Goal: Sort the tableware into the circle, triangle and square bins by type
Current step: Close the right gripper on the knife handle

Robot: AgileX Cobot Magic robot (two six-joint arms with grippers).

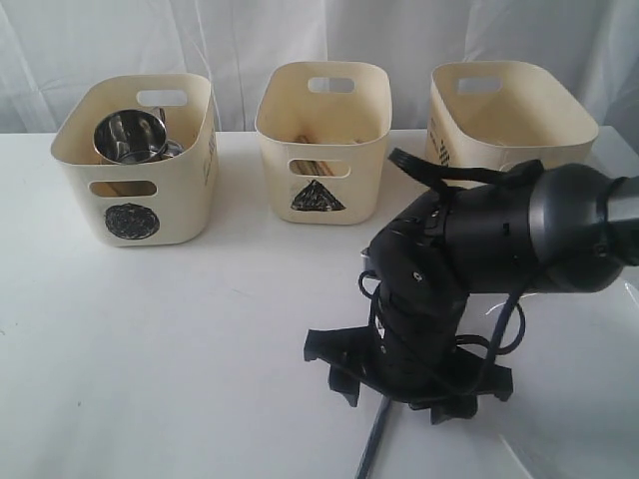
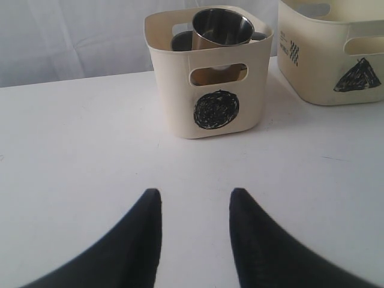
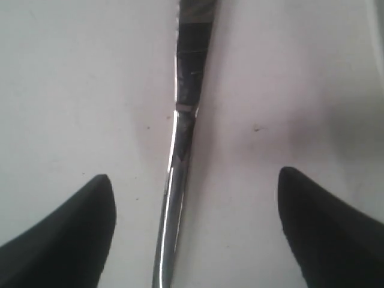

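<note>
1. Right claw (image 3: 195, 177) stands released, its two black fingers spread wide on either side of a slender steel utensil (image 3: 180, 150) that lies flat on the white surface (image 1: 200, 349). Neither finger touches it and nothing is grasped.
2. Which utensil it is I cannot tell, since only a thin shaft shows, bright along one part and darker along the other. In the exterior view it lies at the bottom centre of the frame, beneath the claw.
3. Step in hand, as I judge it: picking up this utensil, with the claw lined up across the shaft and not yet clenched.
4. Next move calls for a short drop until the fingertips reach the surface, then a firm close. The shaft is thin, low and slippery, so a shallow descent could let it slide out.
5. Destination is probably the triangle bin (image 1: 369, 190), upper centre, where wooden chopsticks (image 1: 319, 168) show through the handle cut-out. The circle bin (image 1: 185, 200), upper left, holds a steel mug (image 1: 130, 135). The third bin (image 1: 519, 135), upper right, hides its mark and contents.
6. Right arm (image 1: 499, 235) enters from the right edge, bends at the wrist and points the claw straight down at lower centre-right.
7. Left claw (image 2: 193, 198) is part-open and empty, hovering well above the surface and facing the circle bin.
</note>
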